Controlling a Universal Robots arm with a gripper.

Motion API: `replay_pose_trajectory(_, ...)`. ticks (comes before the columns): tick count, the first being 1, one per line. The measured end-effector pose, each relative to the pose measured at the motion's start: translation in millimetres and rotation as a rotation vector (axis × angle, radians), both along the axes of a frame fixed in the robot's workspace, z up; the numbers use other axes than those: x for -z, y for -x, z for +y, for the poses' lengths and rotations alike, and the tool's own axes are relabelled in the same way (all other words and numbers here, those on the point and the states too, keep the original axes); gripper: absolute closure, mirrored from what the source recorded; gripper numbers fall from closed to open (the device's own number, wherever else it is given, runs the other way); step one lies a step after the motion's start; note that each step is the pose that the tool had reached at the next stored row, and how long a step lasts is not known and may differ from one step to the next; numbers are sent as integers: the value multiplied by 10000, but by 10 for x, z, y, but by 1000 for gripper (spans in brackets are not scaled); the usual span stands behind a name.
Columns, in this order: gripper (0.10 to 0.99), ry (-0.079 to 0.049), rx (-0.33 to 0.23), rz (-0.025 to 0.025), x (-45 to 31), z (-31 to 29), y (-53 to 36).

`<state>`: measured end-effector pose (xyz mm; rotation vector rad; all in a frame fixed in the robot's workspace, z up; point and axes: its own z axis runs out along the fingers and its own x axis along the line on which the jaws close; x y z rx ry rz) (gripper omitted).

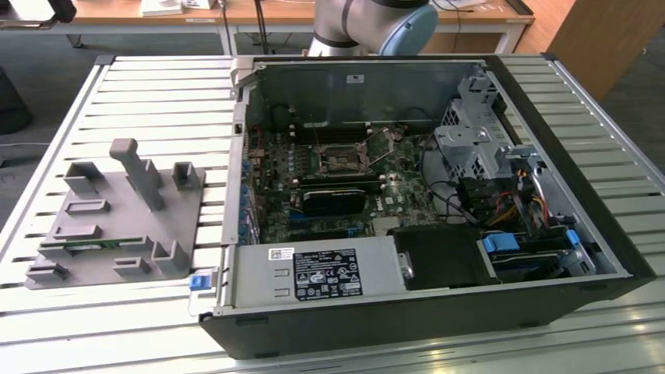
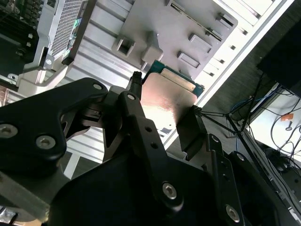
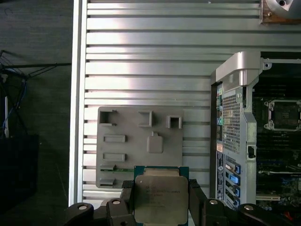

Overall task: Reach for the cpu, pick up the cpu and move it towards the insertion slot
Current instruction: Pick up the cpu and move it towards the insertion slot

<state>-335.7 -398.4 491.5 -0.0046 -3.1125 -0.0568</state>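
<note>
My gripper (image 3: pixel 161 203) is shut on the cpu (image 3: pixel 160 193), a flat square chip with a shiny metal top and green rim, gripped by two opposite edges between the black fingers (image 3: pixel 126 202). In the second wrist view the gripper (image 2: pixel 165 94) carries the cpu (image 2: pixel 162 110) high above the grey fixture plate (image 2: pixel 183 23). The insertion slot (image 1: pixel 341 158) is a dark square socket in a silver bracket on the green board inside the open computer case. In the first wrist view the insertion slot (image 3: pixel 284 114) lies well off to one side of the held cpu.
The grey fixture plate (image 1: pixel 114 226) with upright pegs sits on the slatted table (image 1: pixel 156 101) at the exterior view's left of the case (image 1: pixel 416 327). A green memory stick (image 1: pixel 99 248) lies in it. Cables, a drive cage and a power supply (image 1: pixel 317 274) crowd the case.
</note>
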Motion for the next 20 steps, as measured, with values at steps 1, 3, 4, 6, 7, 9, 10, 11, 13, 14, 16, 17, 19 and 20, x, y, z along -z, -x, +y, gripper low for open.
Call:
replay_pose_trajectory(1, 541, 0, 0, 0, 0, 0, -5)
replay_pose_trajectory(3, 541, 0, -1, 0, 0, 0, -17)
replay_pose_trajectory(4, 541, 0, -1, 1, 0, 0, -24)
replay_pose_trajectory(6, 541, 0, -1, 1, 0, 0, -35)
replay_pose_trajectory(7, 541, 0, -1, 0, 0, 0, -43)
replay_pose_trajectory(9, 541, 0, -1, 1, 0, 0, -64)
replay_pose_trajectory(10, 541, 0, -1, 1, 0, 0, -78)
replay_pose_trajectory(11, 541, 1, -2, 2, -1, 0, -92)
replay_pose_trajectory(13, 541, 0, -3, 1, 0, 0, -118)
replay_pose_trajectory(14, 541, 1, -4, 2, -1, 0, -131)
replay_pose_trajectory(16, 541, 0, -6, 1, 0, 0, -156)
replay_pose_trajectory(17, 541, 0, -6, 1, 0, 0, -169)
replay_pose_trajectory(19, 541, 0, -7, 2, 0, 0, -191)
replay_pose_trajectory(20, 541, 0, -8, 2, 0, 0, -201)
